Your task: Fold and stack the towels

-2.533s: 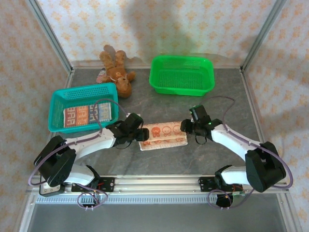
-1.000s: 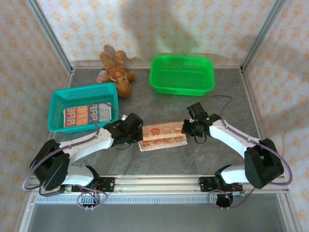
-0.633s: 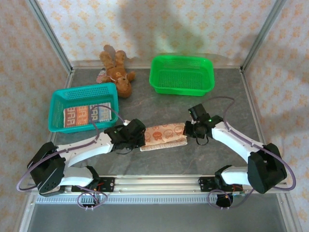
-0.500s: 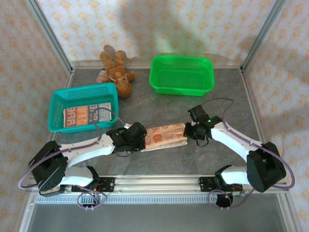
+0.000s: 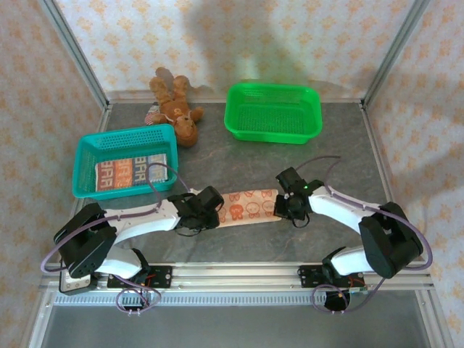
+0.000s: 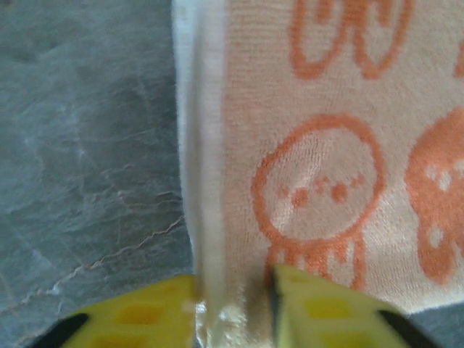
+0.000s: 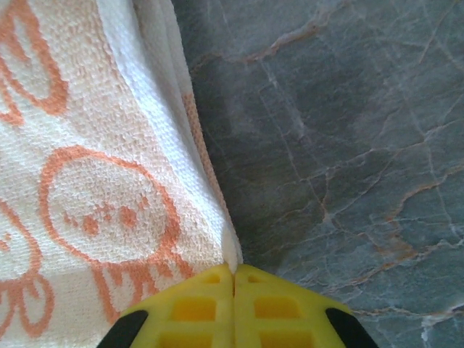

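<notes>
Folded towel [image 5: 249, 206] lies left-right across frame centre: left fingers [image 6: 319, 312] parted astride one hem, right fingers [image 7: 196, 308] pinching opposite corner.

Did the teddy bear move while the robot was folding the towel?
No. The teddy bear lies in the same spot as before, just left of the green basket, which has not shifted either.
</notes>
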### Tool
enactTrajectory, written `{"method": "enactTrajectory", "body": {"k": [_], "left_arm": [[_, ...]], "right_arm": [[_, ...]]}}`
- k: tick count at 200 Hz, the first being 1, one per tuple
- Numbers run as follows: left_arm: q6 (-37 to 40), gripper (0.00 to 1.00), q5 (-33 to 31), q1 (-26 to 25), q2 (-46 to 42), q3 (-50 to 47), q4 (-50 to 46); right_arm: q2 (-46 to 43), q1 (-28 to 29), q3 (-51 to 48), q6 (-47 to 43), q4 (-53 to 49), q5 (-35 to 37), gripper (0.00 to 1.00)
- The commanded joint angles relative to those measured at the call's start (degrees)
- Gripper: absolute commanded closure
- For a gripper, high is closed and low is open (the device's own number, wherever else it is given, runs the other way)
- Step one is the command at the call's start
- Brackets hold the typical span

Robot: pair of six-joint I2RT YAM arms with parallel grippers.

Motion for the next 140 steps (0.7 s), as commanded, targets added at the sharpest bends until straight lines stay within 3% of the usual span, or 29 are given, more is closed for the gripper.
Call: {"method": "enactTrajectory", "body": {"k": [1, 19, 35, 72, 140], "left_arm": [[1.19, 0.5, -3.89, 0.0, -1.12, 1.19, -5.48], [2.17, 0.47, -5.1, 0.84, -1.52, 2.04, -6.22], [2.59, 0.46, -4.53, 1.74, -1.28, 2.2, -4.25], [3.8, 0.44, -4.7, 1.94, 1.67, 4.49, -0.02], [2.59, 0.45, -5.16, 1.83, 8.59, 5.56, 0.18]], "right_arm": [[-1.0, 0.3, -0.38, 0.73, -0.15, 1.63, 0.78], [-3.38, 0.38, 0.76, 0.52, -1.23, 2.51, 0.6], [-5.36, 0.43, 1.98, 0.26, -2.1, 3.42, 0.52], [-9.96, 0.57, 2.7, 1.3, -1.52, 4.94, 0.46], [-10.43, 1.36, 2.35, 2.07, -0.13, 5.76, 0.44]]}}
